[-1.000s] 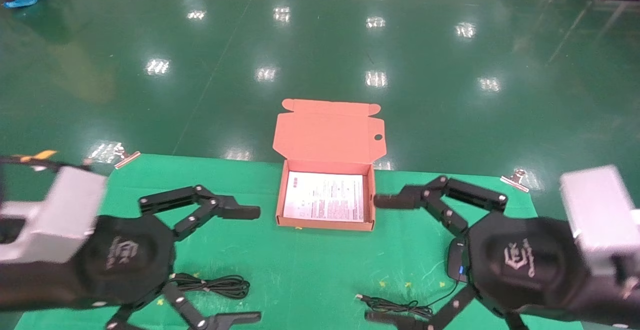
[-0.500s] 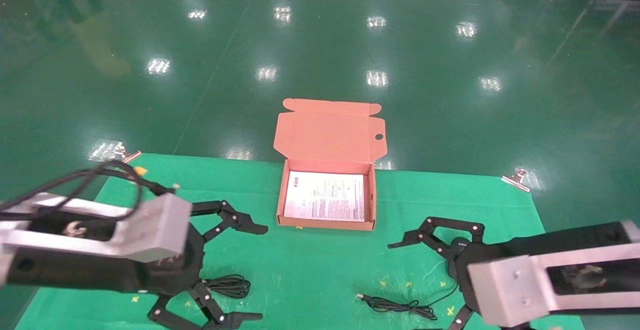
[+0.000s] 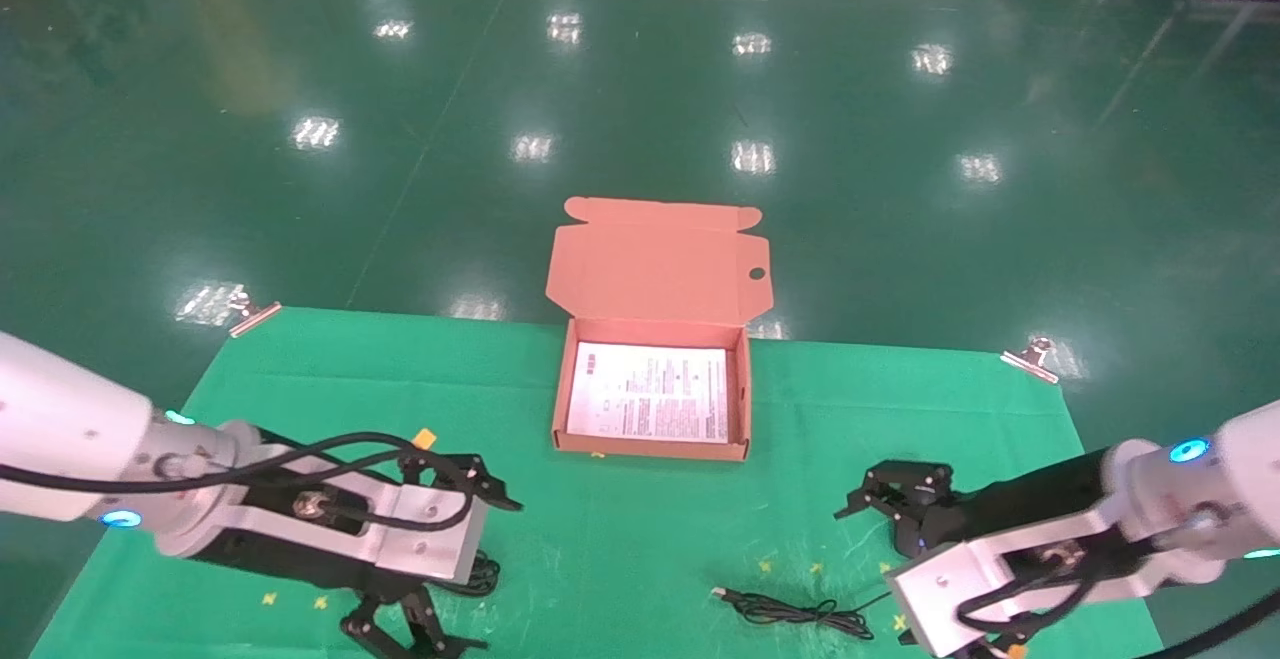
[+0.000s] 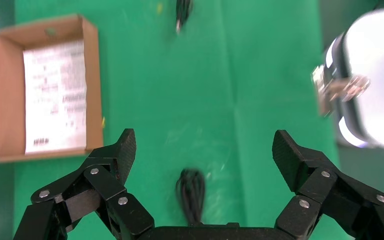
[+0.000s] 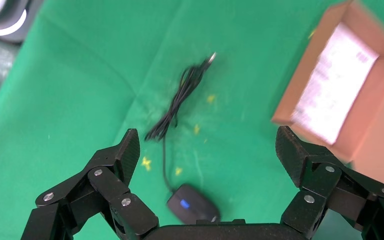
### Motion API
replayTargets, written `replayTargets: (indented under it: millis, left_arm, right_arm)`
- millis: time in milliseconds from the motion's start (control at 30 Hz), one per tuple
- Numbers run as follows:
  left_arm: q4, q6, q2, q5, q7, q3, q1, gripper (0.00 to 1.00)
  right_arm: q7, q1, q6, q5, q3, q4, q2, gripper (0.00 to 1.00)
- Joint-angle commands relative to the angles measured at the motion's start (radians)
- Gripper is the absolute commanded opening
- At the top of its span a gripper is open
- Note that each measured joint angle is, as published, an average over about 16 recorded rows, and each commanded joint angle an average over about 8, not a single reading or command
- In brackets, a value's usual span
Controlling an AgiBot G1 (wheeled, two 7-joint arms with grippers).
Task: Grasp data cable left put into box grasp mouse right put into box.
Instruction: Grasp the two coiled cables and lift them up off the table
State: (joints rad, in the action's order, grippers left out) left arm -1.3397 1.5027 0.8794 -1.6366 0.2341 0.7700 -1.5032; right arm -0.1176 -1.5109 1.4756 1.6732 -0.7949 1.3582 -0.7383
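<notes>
The data cable (image 3: 489, 570) is a small black bundle on the green cloth, mostly hidden under my left gripper (image 3: 482, 573). It lies between the open fingers in the left wrist view (image 4: 191, 195), where that gripper (image 4: 205, 150) hovers over it. The black mouse (image 5: 192, 205), with its blue light, sits just below my open right gripper (image 5: 208, 147). In the head view the right gripper (image 3: 880, 571) covers most of the mouse (image 3: 912, 539). The open orange box (image 3: 650, 449) stands in the middle with a white sheet inside.
The mouse's cord (image 3: 792, 611) lies bunched on the cloth in front of the box, and also shows in the right wrist view (image 5: 182, 97). The box lid (image 3: 660, 259) stands up at the back. Metal clips (image 3: 250, 315) (image 3: 1030, 357) hold the cloth's far corners.
Both arms have swung down and pulled back toward me. The grippers now point down over the data cable and the mouse, still wide open.
</notes>
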Motion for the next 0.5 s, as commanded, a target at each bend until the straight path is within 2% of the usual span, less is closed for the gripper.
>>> replayTargets:
  millis: [33, 267, 500]
  left_arm:
    - [-0.003, -0.014, 0.018, -0.053, -0.001, 0.025, -0.004, 1.00]
    - [-0.002, -0.052, 0.072, -0.236, 0.003, 0.105, 0.014, 1.00]
    - [0.033, -0.074, 0.109, -0.338, 0.030, 0.153, 0.040, 1.00]
  right_arm:
    - [0.011, 0.007, -0.019, 0.045, -0.020, 0.000, -0.010, 1.00]
    - [0.027, 0.066, -0.107, 0.155, -0.056, -0.001, -0.040, 1.00]
    - [0.055, 0.128, -0.188, 0.256, -0.087, -0.007, -0.068, 1.00]
